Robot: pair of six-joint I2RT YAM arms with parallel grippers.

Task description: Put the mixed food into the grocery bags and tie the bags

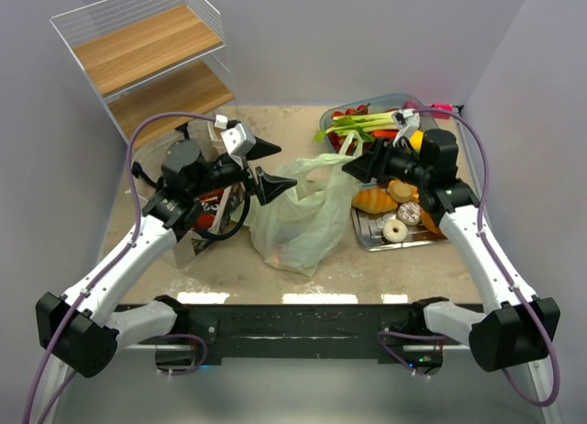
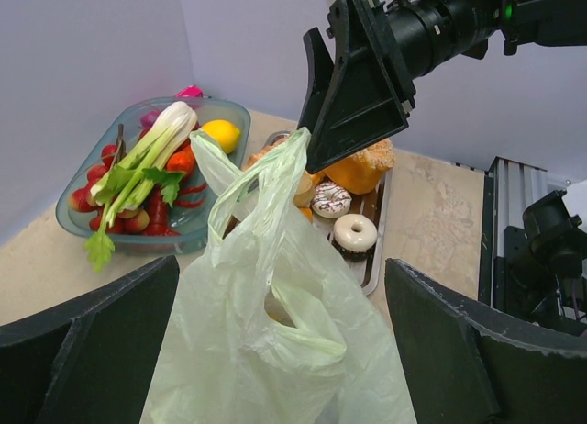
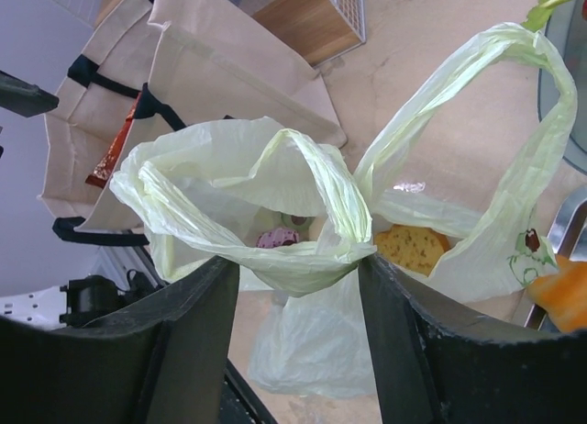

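Pale-green bag sits at the centre of the table, our left gripper gaping at its 10 o'clock, right gripper at 2 maybe pinching it (we can't tell), so the thin film could slip free.

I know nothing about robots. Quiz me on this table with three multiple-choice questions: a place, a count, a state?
1. Where does the leek lie? A in the glass dish; B on the floor; C in a drawer.
2. How many doughnuts show on the metal tray? A none; B two; C six.
3. The pale-green bag has a mouth that is: A knotted; B open; C taped.
Answers: 1 A, it rests inside the dish's rim; 2 B, one white-iced, one darker; 3 B, food shows through its gaping top.
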